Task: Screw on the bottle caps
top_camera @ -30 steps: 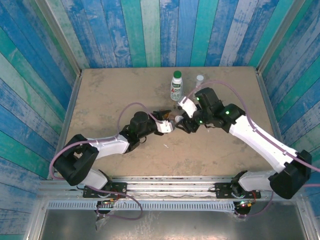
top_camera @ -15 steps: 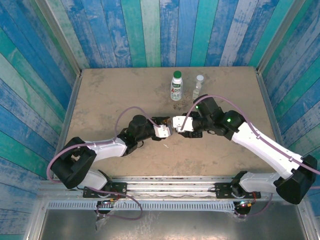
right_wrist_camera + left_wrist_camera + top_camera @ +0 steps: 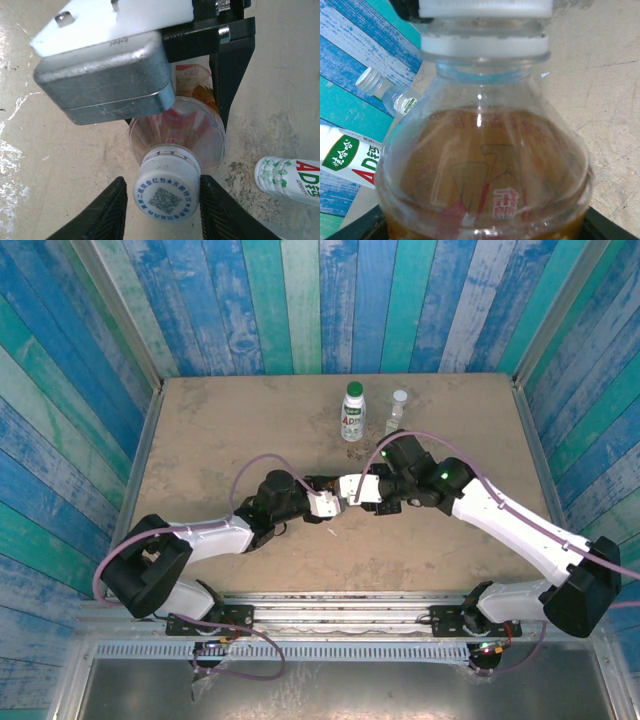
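The left gripper [image 3: 328, 502] is clamped on the body of the amber-orange plastic bottle with a red label [image 3: 485, 170] over the middle of the tan table [image 3: 220, 430], while the right gripper [image 3: 162, 181] stands parted around the round white plastic screw cap [image 3: 166, 195] seated on the neck, one finger touching it.

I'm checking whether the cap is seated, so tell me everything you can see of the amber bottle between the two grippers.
The amber bottle is clear plastic holding orange-brown liquid, with red print on its label and rounded shoulders narrowing to a neck with a white collar ring. A white cap bearing a printed code square sits on the neck. The left gripper clamps the body, neck pointing toward the right gripper, whose fingers flank the cap; whether they pinch it is unclear.
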`<state>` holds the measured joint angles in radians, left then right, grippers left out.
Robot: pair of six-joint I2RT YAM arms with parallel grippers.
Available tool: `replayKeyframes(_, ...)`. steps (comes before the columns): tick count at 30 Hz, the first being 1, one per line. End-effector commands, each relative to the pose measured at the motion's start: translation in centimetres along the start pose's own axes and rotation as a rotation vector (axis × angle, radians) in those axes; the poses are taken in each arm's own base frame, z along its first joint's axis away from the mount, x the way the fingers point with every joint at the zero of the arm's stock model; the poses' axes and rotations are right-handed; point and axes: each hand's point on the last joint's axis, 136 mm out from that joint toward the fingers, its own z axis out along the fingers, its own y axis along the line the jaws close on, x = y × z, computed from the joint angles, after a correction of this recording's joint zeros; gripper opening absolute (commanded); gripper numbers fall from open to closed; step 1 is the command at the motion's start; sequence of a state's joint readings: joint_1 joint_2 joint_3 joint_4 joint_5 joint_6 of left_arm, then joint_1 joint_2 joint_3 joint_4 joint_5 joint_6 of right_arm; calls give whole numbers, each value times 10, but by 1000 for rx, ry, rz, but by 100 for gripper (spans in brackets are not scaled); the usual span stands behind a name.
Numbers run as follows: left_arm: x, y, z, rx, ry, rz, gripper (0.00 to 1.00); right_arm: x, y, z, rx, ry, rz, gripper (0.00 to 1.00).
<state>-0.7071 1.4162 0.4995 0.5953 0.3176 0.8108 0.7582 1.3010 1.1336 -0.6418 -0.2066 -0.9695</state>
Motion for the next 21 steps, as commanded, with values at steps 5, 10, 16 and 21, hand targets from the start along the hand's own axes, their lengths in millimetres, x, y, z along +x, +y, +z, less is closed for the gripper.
replayKeyframes(5,-25,16,-8,-33,-64,15,52,-5,-7,-4,19,1,-2,28)
replayKeyframes(10,-28,27,-4,-73,-67,14,52,-10,-7,-4,22,-22,102,16)
replayKeyframes(16,-27,51,7,-161,-45,46,52,-8,-54,-10,233,-79,744,5)
replayKeyframes(21,-24,66,18,-208,-8,89,51,12,-64,-6,217,-70,1394,4)
